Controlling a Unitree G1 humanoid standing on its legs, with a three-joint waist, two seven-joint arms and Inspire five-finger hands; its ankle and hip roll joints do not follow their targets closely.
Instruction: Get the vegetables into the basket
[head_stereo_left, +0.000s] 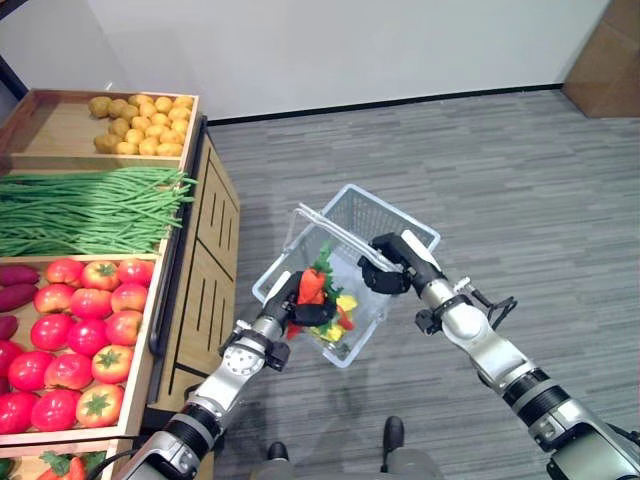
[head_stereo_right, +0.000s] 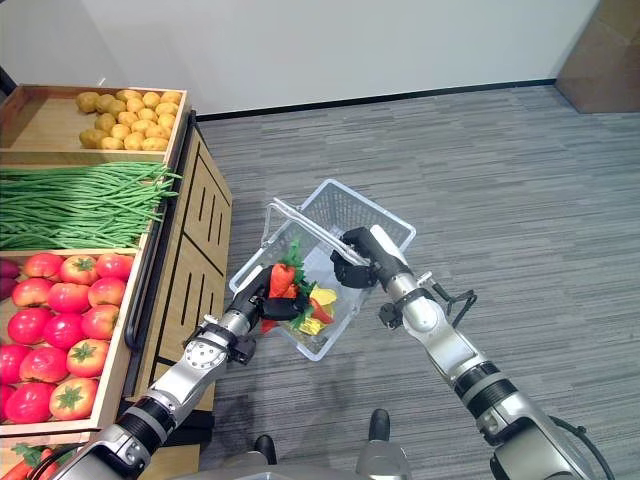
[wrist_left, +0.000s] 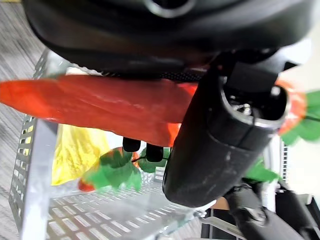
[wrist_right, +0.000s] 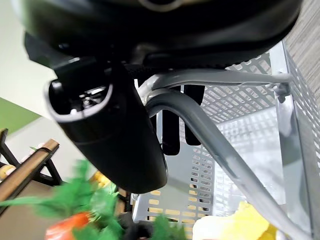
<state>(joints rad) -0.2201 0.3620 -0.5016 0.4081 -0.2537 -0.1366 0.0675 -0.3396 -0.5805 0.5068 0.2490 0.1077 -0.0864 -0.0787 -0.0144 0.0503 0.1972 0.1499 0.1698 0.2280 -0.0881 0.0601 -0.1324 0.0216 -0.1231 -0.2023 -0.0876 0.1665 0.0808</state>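
The right hand (head_stereo_left: 385, 266) grips the basket (head_stereo_left: 395, 215) by its handles (wrist_right: 210, 135), fingers curled round them, and holds the basket off the floor (head_stereo_left: 520, 180) beside the produce stand (head_stereo_left: 205, 260).

The left hand (head_stereo_left: 300, 305) has its fingers and thumb closed round a carrot (head_stereo_left: 311, 286). The carrot is upright, green top uppermost, directly over the basket's near end. In the left wrist view the carrot (wrist_left: 100, 107) lies across the palm with the thumb (wrist_left: 225, 145) wrapped over it.

The basket contains a yellow item (head_stereo_left: 345, 303) and other red and green vegetables (head_stereo_left: 340, 322), partly hidden by the left hand.

The stand holds, from back to front: potatoes (head_stereo_left: 142, 124), long green beans (head_stereo_left: 90, 208) and tomatoes (head_stereo_left: 80, 320). Purple sweet potatoes (head_stereo_left: 15, 285) lie at the stand's left edge.
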